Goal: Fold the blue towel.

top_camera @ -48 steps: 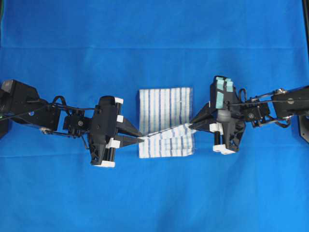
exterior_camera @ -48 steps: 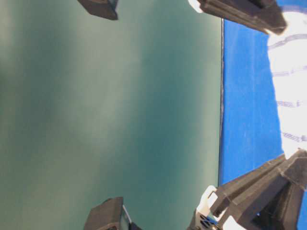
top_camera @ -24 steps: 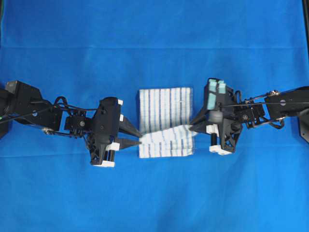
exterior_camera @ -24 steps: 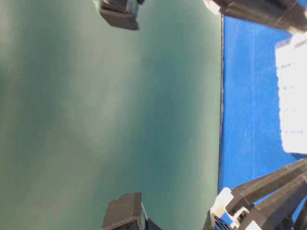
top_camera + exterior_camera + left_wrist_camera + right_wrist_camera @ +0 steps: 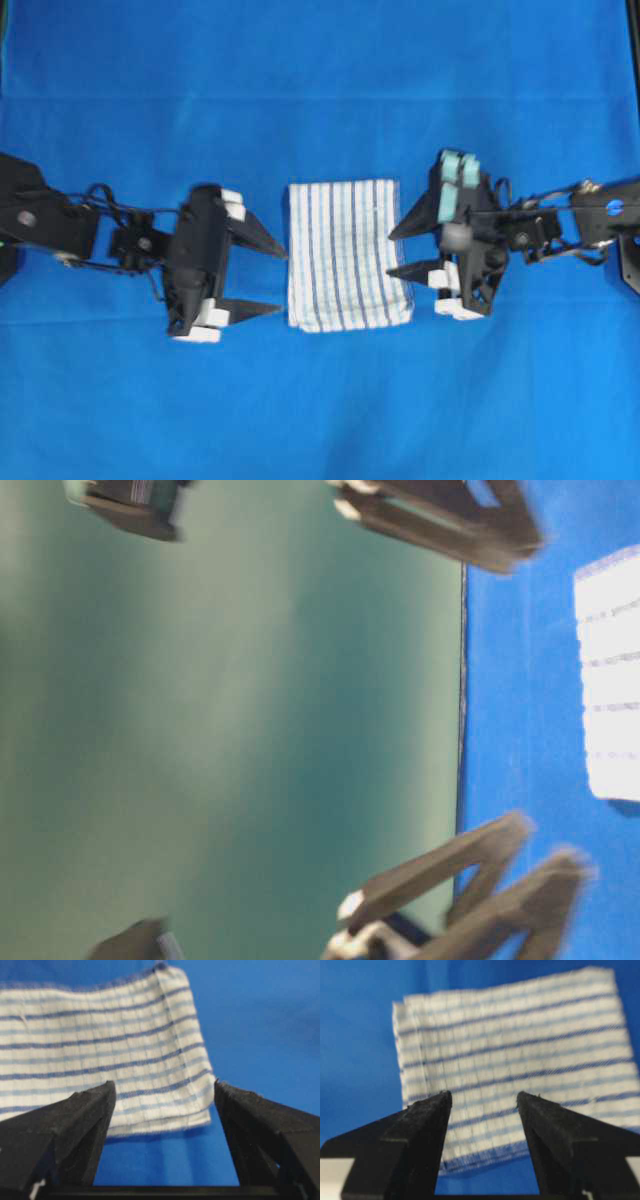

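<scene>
Between the jaws: nothing held on either side; left gripper (image 5: pixel 268 277) spread wide, right gripper (image 5: pixel 402 250) spread wide too, both empty.
Ahead of the left jaws: near edge of the blue-striped white towel (image 5: pixel 100 1055), just beyond the tips, not touching.
Ahead of the right jaws: opposite edge of the same towel, close to the tips, apart from them.
Place of the towel: flat on the blue table covering (image 5: pixel 320 90), between the two grippers, already doubled into a small rectangle.
Handling, as judged: soft, light, limp woven cloth; not fragile; layers likely to slide over each other.
Where to hold, as judged: corners or short edge, pinching all layers together, not the middle.
</scene>
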